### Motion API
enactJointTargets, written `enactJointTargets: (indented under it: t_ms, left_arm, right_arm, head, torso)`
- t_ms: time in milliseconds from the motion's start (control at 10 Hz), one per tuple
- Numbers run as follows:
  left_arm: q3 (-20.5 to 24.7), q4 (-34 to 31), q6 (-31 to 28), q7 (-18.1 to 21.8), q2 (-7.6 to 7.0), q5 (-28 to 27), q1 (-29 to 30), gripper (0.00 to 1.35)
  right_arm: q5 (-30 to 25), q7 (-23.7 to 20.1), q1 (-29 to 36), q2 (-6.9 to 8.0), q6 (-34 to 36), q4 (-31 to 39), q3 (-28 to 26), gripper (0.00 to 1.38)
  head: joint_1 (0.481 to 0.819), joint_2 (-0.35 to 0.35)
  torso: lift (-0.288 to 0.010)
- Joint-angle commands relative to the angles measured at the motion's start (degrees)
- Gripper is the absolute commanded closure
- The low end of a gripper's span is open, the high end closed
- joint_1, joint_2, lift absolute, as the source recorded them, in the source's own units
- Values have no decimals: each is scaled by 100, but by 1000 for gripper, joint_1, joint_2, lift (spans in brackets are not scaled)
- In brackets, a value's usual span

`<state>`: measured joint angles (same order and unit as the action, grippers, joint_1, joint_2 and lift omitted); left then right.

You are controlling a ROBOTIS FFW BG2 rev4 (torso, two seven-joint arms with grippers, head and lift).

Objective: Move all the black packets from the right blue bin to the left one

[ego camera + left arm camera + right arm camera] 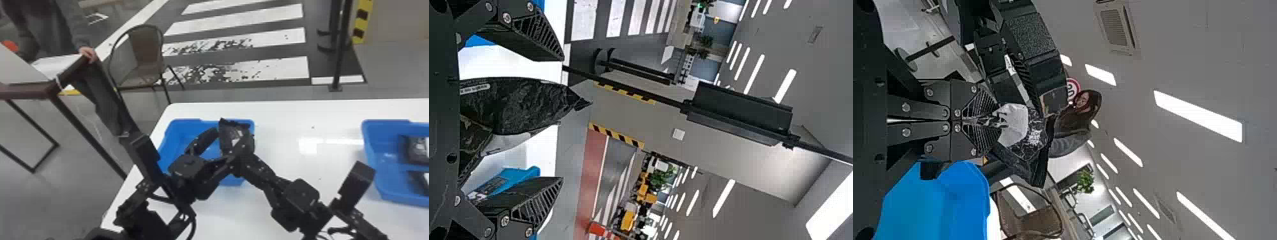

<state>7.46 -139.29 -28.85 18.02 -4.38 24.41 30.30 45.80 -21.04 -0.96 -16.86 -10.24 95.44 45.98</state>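
Over the left blue bin (178, 127), in the head view, my left gripper (230, 135) stands open around a black packet (227, 137). My right gripper (241, 150) is at that packet too, coming from the right. The left wrist view has the packet (519, 105) between the spread fingers of my left gripper (562, 119), touching neither. In the right wrist view my right gripper (995, 121) is shut on the packet's (1035, 142) pale end. Inside the right blue bin (372, 153) lie black packets (416, 150), partly cut off by the view's edge.
Both bins stand on a white table (287, 111), with a wide gap between them. The two arms meet above the left bin's right part. Beyond the table are a chair (143, 57) and a dark-framed table (28, 91) at the left.
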Motion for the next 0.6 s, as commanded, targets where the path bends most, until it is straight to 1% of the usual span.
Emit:
enactJointTargets:
  t_ms: [0,100,200,400,500]
  left_arm:
    - [-4,0,-138,-9,-1,-30,-7,206]
    - [-26,0,-110,-35,-1,-98,-7,506]
    - [-84,0,-166,-158,-1,-87,21,995]
    - [-164,0,59,-290,-1,-133,91,1208]
    - [-186,-28,115,-308,-1,-133,105,1217]
  right_arm:
    - [25,3,-31,-10,25,-3,64,1181]
    - [36,3,-31,-10,25,12,64,1181]
    - [48,3,-31,-10,39,-3,64,1181]
    - [127,3,-17,-10,39,-3,64,1181]
    - [150,3,-17,-10,39,-3,64,1181]
  head:
    - [695,350]
    - [695,350]
    - [695,350]
    - [695,350]
    - [695,350]
  torso:
    - [-140]
    - [-140]
    - [-140]
    - [-140]
    - [-140]
